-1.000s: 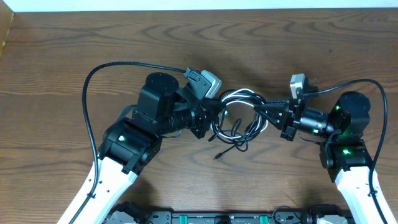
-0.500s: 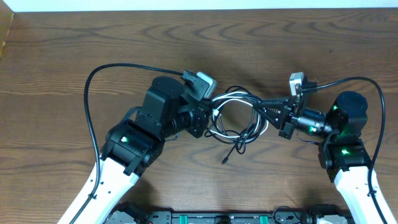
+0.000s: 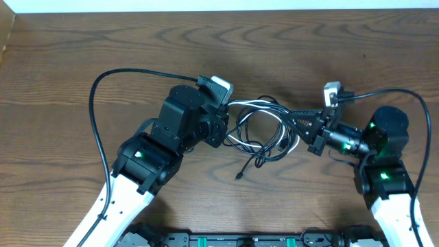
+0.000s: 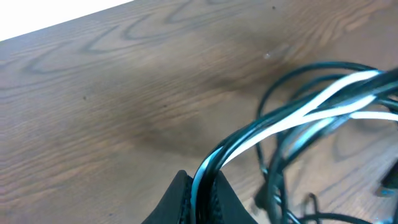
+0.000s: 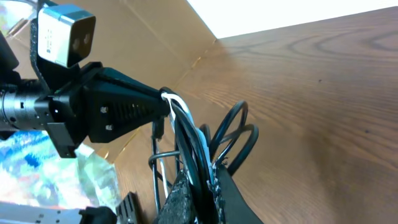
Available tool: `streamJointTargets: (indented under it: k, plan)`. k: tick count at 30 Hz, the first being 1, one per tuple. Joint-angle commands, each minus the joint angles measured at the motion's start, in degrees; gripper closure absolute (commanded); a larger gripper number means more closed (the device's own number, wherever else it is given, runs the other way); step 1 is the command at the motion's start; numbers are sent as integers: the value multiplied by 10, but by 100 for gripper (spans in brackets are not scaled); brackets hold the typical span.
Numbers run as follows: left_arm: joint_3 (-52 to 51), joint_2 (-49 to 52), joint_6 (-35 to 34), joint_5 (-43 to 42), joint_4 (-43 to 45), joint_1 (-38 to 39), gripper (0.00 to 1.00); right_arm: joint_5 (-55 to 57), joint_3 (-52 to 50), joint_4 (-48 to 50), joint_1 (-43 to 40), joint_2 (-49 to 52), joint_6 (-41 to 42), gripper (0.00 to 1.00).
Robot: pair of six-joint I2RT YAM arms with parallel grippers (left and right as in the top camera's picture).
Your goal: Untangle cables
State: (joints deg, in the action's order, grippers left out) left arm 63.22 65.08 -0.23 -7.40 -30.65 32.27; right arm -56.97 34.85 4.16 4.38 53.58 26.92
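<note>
Overhead: left gripper (image 3: 228,127) and right gripper (image 3: 289,117) clamp looped black-and-white cables (image 3: 259,104) between them.

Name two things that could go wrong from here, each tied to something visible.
1. The left claw and right claw both grip the same bundle of cables, black and white together; pulling apart may tighten the tangle.
2. The loose plug end sits just off the loops and could snag.
</note>
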Motion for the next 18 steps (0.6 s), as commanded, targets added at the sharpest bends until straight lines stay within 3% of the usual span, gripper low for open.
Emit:
streamJointTargets:
  k: [1, 4, 11, 18]
  plan:
    - [-1, -7, -40, 215, -5, -20, 92, 96, 12, -45, -13, -40, -15, 99]
    - [-1, -7, -89, 310, -6, -20, 92, 156, 12, -96, -13, -67, -37, 99]
    - [-1, -7, -146, 320, -5, -20, 92, 213, 12, -144, -13, -97, -50, 99]
    - [-1, -7, -163, 148, 9, -20, 92, 219, 12, -146, -13, -96, -53, 99]
